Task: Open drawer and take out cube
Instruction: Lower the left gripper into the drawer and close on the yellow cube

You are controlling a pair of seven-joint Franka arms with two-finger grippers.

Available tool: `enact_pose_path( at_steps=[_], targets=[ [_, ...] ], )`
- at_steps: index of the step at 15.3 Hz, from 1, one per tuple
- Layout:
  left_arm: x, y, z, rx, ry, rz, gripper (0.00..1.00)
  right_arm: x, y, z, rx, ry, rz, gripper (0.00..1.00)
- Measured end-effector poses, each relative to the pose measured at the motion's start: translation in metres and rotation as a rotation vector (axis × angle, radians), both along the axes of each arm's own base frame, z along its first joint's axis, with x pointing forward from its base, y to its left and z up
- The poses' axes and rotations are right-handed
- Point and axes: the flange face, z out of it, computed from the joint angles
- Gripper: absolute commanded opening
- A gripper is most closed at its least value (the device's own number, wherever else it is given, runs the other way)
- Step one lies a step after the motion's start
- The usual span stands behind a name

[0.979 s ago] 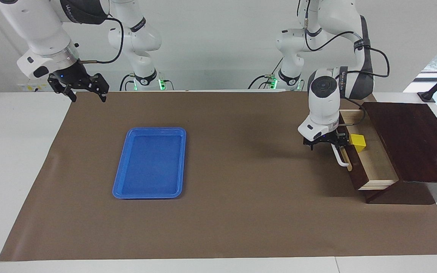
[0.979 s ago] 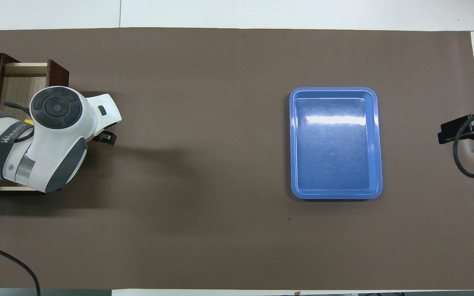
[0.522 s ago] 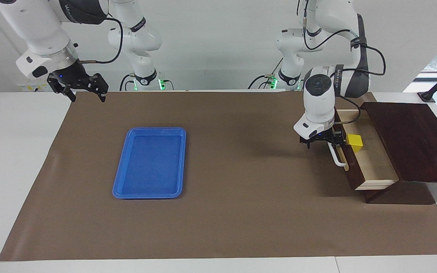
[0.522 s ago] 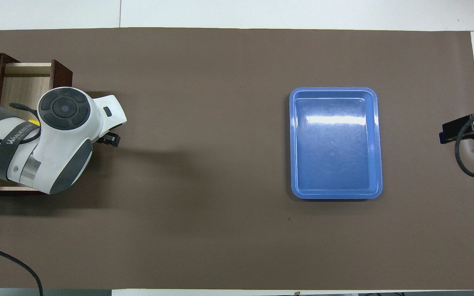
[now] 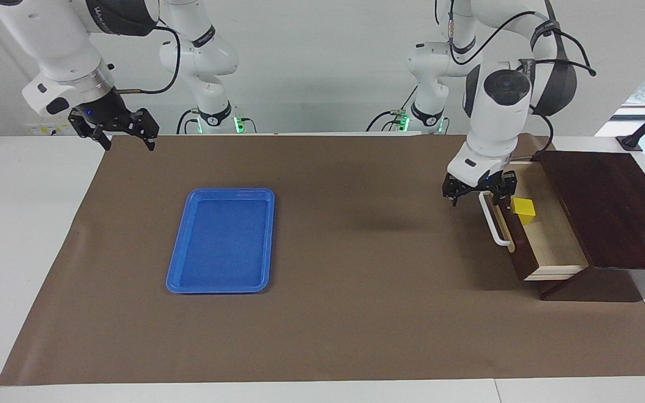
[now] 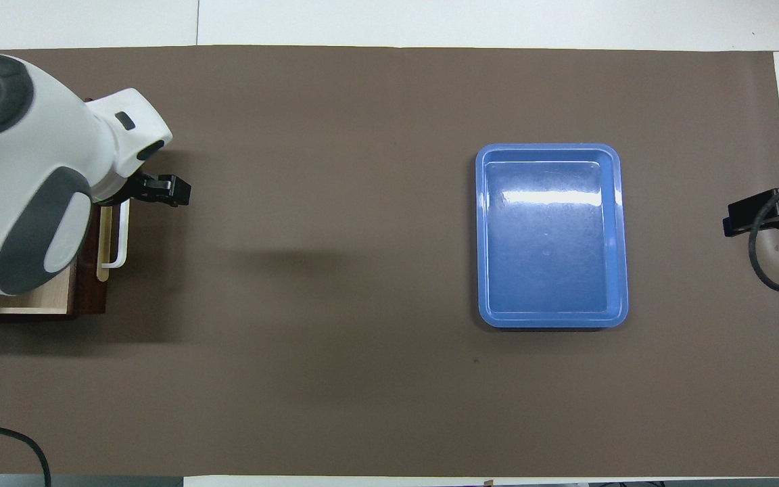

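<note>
the drawer [image 5: 546, 235] stands open, cube [image 5: 523, 208] inside; left gripper [image 5: 478, 193] hovers released at the handle's [image 5: 493, 224] 12 o'clock; right gripper [image 5: 126, 136] waits, released.

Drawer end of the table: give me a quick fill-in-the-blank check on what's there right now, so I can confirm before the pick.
1. The drawer stands ____, its pale inside showing.
2. The cube lies ____ the drawer.
3. The left gripper hangs over the drawer's white ____ with its fingers open.
4. The right gripper waits, holding ____.

Missing words: open; in; handle; nothing
</note>
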Motion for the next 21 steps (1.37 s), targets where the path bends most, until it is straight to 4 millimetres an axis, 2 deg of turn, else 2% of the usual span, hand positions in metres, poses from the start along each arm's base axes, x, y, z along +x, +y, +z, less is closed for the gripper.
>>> enact_pose_path(
  at_steps=[2, 4, 9, 11, 13, 16, 21],
  targets=[
    [0.006, 0.024, 0.021, -0.047, -0.038, 0.160, 1.00, 0.000, 0.000, 0.000, 0.000, 0.000, 0.000, 1.00],
    [0.013, 0.054, 0.026, -0.064, -0.060, 0.330, 1.00, 0.000, 0.000, 0.000, 0.000, 0.000, 0.000, 1.00],
    [0.022, 0.156, 0.019, -0.102, -0.106, 0.882, 1.00, 0.000, 0.000, 0.000, 0.000, 0.000, 0.000, 1.00],
    [0.022, 0.182, 0.005, -0.112, -0.106, 1.063, 1.00, 0.000, 0.000, 0.000, 0.000, 0.000, 0.000, 1.00],
    [0.019, 0.192, -0.015, -0.109, -0.085, 1.199, 1.00, 0.000, 0.000, 0.000, 0.000, 0.000, 0.000, 1.00],
    [0.015, 0.191, -0.039, -0.105, -0.076, 1.263, 1.00, 0.000, 0.000, 0.000, 0.000, 0.000, 0.000, 1.00],
    [0.014, 0.189, -0.046, -0.106, -0.082, 1.315, 1.00, 0.000, 0.000, 0.000, 0.000, 0.000, 0.000, 1.00]
  ],
)
